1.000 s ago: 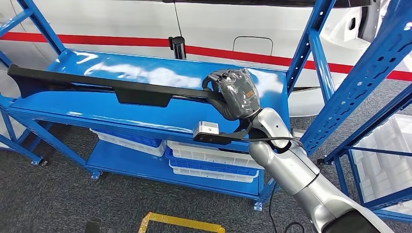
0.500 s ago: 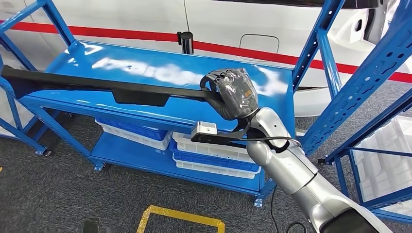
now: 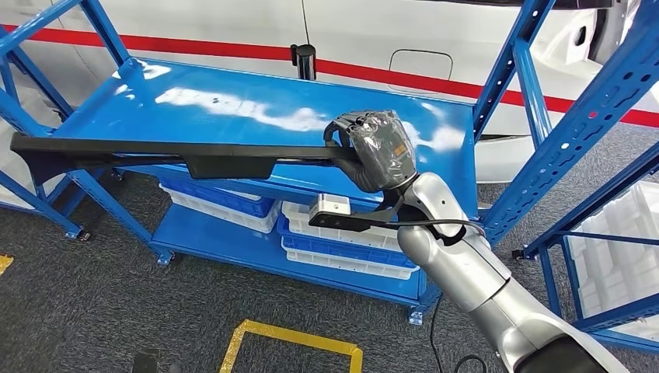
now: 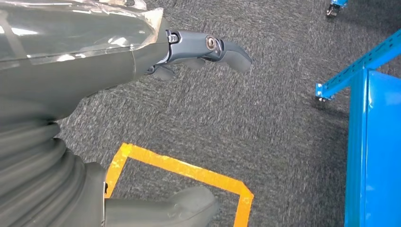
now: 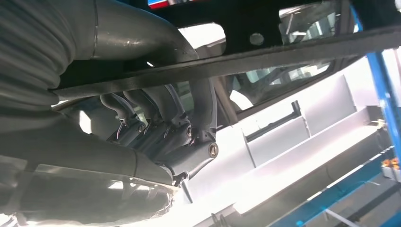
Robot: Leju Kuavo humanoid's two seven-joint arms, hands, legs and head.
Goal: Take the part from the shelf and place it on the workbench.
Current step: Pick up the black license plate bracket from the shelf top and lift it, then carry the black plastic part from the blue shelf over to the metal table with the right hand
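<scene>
One end of the long black part [image 3: 186,151] is hidden inside the right hand [image 3: 374,149], which grasps it at frame center; the left hand [image 4: 198,52] hangs released.

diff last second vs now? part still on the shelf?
The camera shifted, so the blue shelf slid back in view. The long black part, earlier over the shelf top, now overhangs its front edge, far end over floor. Unchanged: right robot hand grips the part's near end.

No lettering, brand, number or label can be read anywhere here. A small orange patch on the back of the right hand [image 3: 378,150] may be a sticker; its marks are too blurred to read.
</scene>
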